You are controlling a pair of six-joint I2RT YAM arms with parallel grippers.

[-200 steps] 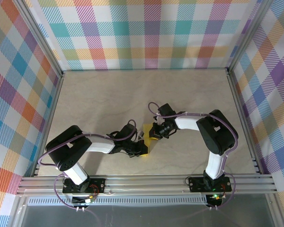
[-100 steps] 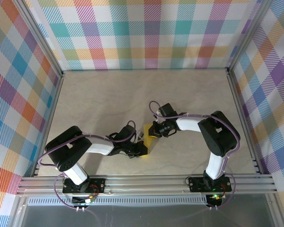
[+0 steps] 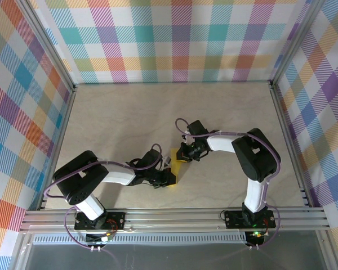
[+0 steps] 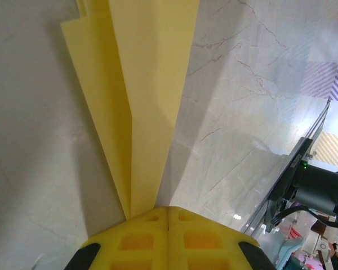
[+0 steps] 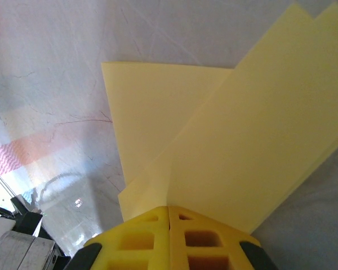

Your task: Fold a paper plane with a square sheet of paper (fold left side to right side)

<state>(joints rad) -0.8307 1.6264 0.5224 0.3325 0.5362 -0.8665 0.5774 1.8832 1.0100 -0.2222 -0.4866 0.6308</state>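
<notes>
The square sheet of paper (image 3: 176,167) is bright yellow and folded into a narrow, layered, pointed shape, lying mid-table between the two arms. My left gripper (image 3: 169,179) is shut at its near, pointed end. In the left wrist view the paper (image 4: 146,84) narrows down to the closed yellow fingertips (image 4: 168,209) and casts a shadow on the table. My right gripper (image 3: 182,156) is shut at the far, wider end. In the right wrist view a crease in the paper (image 5: 242,140) runs straight into the closed tips (image 5: 169,208).
The pale marbled tabletop (image 3: 129,118) stretches out behind and beside the arms. Checkered walls and aluminium rails (image 3: 287,140) enclose it on three sides. The right arm's base (image 4: 315,185) appears at the right edge of the left wrist view.
The right gripper has shifted slightly left and toward the back, and the paper between the grippers looks narrower. The left gripper has barely moved. Both stay shut.
</notes>
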